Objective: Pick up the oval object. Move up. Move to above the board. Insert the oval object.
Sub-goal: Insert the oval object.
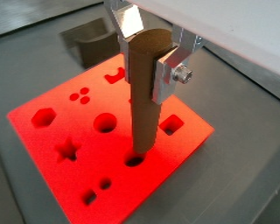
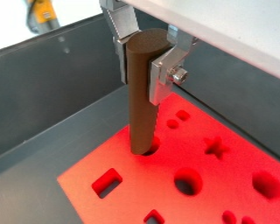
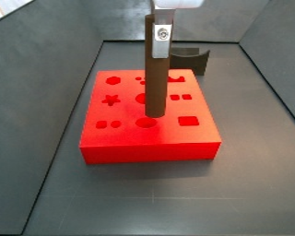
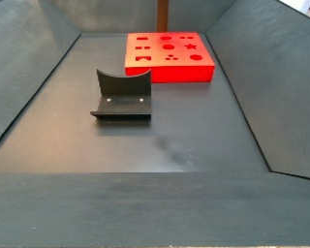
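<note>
The oval object (image 3: 155,78) is a tall dark-brown peg standing upright. My gripper (image 3: 164,35) is shut on its upper part, and the silver fingers (image 1: 171,74) clamp it from both sides in both wrist views. The peg's lower end is in the air above the red board (image 3: 125,138). A wrist view shows the peg (image 1: 143,96) above the board (image 1: 55,118), and so does the other wrist view, with peg (image 2: 142,96) and board (image 2: 230,206). In a side view the board (image 4: 184,68) lies far back with the peg (image 4: 166,15) held above it; the gripper is out of frame there.
The dark fixture (image 4: 123,95) stands on the grey floor apart from the board; it also shows in other views (image 3: 191,61) (image 1: 90,44). Grey sloping walls (image 3: 40,55) enclose the floor. A yellow item (image 2: 39,13) lies beyond the wall.
</note>
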